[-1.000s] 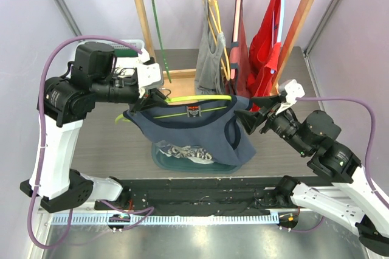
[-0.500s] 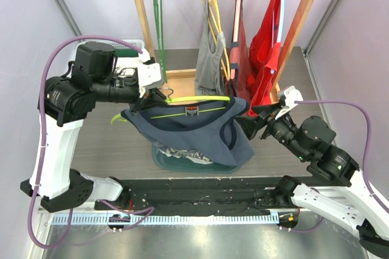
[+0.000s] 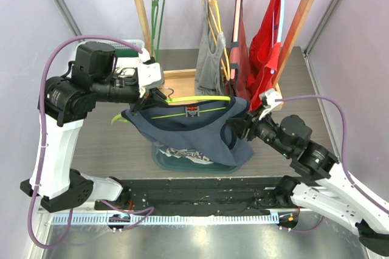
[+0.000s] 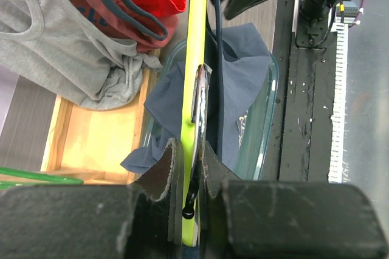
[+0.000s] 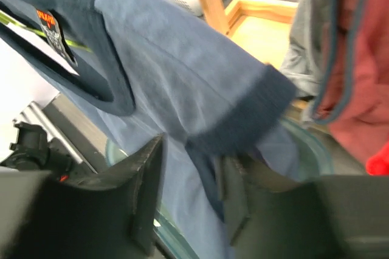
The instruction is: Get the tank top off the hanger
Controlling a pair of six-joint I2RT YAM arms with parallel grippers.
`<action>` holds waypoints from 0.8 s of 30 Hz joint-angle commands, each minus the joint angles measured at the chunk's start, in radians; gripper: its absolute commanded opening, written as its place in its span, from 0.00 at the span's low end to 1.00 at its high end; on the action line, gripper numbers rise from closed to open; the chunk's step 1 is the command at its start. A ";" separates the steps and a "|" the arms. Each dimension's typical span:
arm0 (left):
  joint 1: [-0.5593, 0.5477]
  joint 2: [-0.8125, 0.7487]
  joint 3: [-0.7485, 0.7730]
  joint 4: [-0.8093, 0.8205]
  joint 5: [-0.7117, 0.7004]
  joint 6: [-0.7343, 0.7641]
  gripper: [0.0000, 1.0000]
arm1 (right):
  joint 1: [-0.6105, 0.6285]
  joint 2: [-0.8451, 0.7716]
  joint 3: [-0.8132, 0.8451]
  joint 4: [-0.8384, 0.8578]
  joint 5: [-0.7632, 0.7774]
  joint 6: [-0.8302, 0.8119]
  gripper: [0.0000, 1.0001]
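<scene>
Your left hand [image 4: 189,149]: pinching yellow-green hanger [image 4: 196,40]. Your right hand [image 5: 191,158]: blue tank top [image 3: 188,128] cloth between fingers (grip: cannot tell).

Neck label [image 5: 53,30]: black tag inside the collar of the tank top [image 5: 182,82], orange-red lettering, too blurred to read.
Same label, top view [image 3: 193,111]: small dark patch with a red mark, too small to read.
Dark garment [image 3: 182,151] in the tub [image 3: 159,160], middle of the near edge: white print, no legible letters.
</scene>
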 commanded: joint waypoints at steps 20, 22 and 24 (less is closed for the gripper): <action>0.001 -0.008 0.007 0.014 0.038 -0.015 0.00 | 0.002 -0.168 0.039 0.006 0.344 0.047 0.01; 0.001 -0.008 0.007 0.014 0.038 -0.013 0.00 | 0.002 -0.171 0.034 0.003 0.464 0.050 0.01; 0.001 -0.011 0.010 0.009 0.038 -0.009 0.00 | 0.002 -0.165 0.031 0.000 0.524 0.059 0.01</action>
